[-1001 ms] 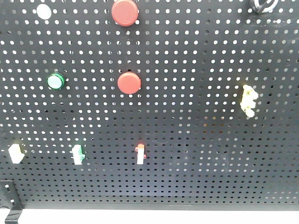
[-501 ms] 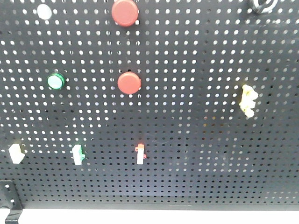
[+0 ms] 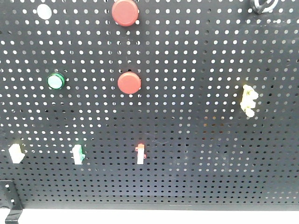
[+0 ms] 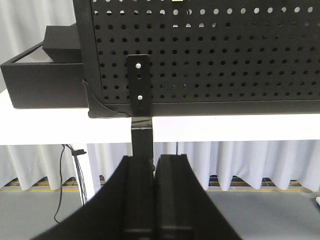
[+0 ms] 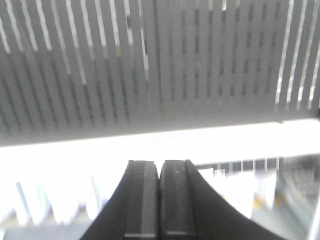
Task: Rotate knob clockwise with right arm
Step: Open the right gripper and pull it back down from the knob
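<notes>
The knob (image 3: 262, 4) is small, round and black with a silvery curved mark, cut off by the top right edge of the black pegboard (image 3: 196, 140) in the front view. No arm shows in that view. In the right wrist view my right gripper (image 5: 159, 164) is shut and empty, below the blurred, streaked underside of the pegboard (image 5: 150, 75); the knob is out of that view. In the left wrist view my left gripper (image 4: 154, 159) is shut and empty, low in front of the board's black bracket (image 4: 138, 85).
Two red push buttons (image 3: 124, 12) (image 3: 129, 82), a green button (image 3: 55, 81), a white round cap (image 3: 43, 11), a yellow lever piece (image 3: 248, 100) and three small switches (image 3: 77, 154) are on the board. The board stands on a white table (image 4: 225, 127) beside a black box (image 4: 40, 75).
</notes>
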You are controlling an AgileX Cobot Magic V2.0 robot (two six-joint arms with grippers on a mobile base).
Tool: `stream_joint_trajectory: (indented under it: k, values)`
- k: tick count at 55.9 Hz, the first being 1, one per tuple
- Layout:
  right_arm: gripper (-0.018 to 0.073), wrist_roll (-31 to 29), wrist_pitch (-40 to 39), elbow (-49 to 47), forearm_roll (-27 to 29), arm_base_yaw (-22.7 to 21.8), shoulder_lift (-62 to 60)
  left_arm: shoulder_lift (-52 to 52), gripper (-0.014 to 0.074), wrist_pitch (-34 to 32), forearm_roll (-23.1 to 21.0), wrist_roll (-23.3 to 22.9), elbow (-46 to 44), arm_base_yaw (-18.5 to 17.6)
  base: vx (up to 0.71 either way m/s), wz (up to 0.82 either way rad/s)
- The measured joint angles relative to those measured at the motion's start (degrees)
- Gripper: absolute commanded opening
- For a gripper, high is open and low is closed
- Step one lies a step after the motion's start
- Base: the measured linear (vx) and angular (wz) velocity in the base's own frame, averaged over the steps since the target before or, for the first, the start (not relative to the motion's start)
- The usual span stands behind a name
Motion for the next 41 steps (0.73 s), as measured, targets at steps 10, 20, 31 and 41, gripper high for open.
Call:
stream_joint_trajectory:
  k: [10, 20, 31, 41]
  values:
    - [0.0061, 0.00, 2.92, 0.00, 0.11, 0.00, 0.00, 0.00, -0.0006, 0.00, 0.00, 0.00, 0.00, 0.00, 0.00, 0.00]
    - [0.0061, 0.00, 4.46, 0.00, 0.13, 0.00, 0.00, 0.00, -0.0006, 0.00, 0.00, 0.00, 0.00, 0.00, 0.00, 0.00]
    - [0.0061, 0.00, 4.48, 0.00, 0.13, 0.00, 0.00, 0.00, -0.0006, 0.00, 0.00, 0.00, 0.00, 0.00, 0.00, 0.00]
    - [0.0061, 0.00, 4.48, 0.00, 0.13, 0.00, 0.00, 0.00, -0.0006, 0.00, 0.00, 0.00, 0.00, 0.00, 0.00, 0.00]
